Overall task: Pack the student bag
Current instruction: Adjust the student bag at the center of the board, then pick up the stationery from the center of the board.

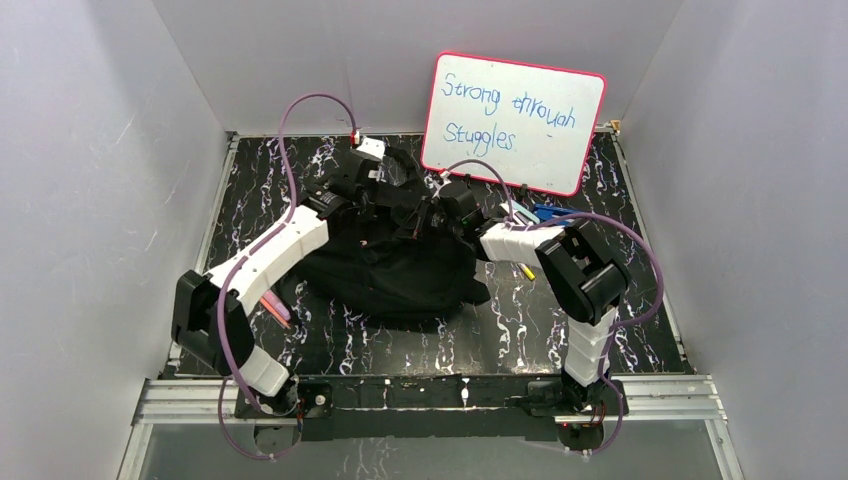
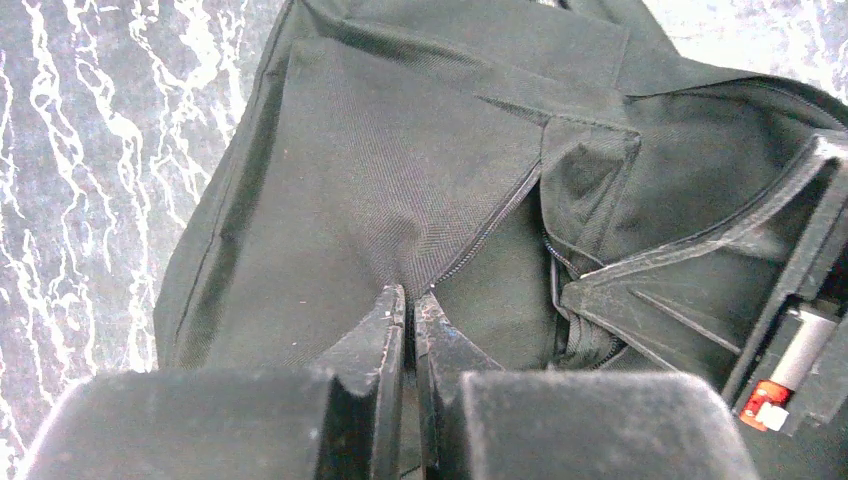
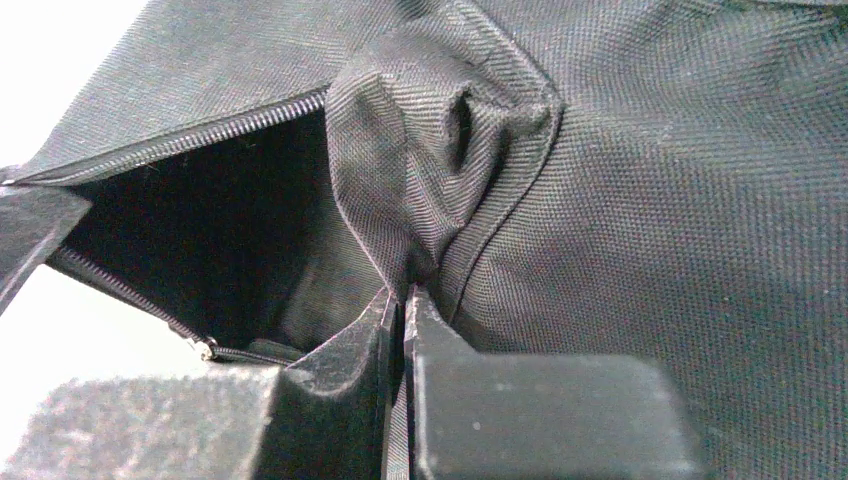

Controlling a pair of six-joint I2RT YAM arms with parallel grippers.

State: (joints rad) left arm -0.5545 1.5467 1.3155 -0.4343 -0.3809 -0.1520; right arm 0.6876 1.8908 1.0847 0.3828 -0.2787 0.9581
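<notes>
The student bag (image 1: 390,265) is a soft black backpack lying mid-table. Both grippers are at its far, upper end. My left gripper (image 1: 392,203) is shut on the bag's fabric right beside a zip line (image 2: 500,215), as the left wrist view (image 2: 410,297) shows. My right gripper (image 1: 428,215) is shut on a bunched fold of the bag's fabric (image 3: 440,130) at the edge of an unzipped opening (image 3: 200,230); its jaws show in the right wrist view (image 3: 403,295). The inside of the opening is dark. The right gripper's fingers (image 2: 690,290) also show in the left wrist view.
A pink-framed whiteboard (image 1: 512,122) leans on the back wall. A pink pen (image 1: 276,308) lies left of the bag under the left arm. Blue items (image 1: 548,212) and a yellow item (image 1: 527,271) lie by the right arm. Grey walls enclose the table.
</notes>
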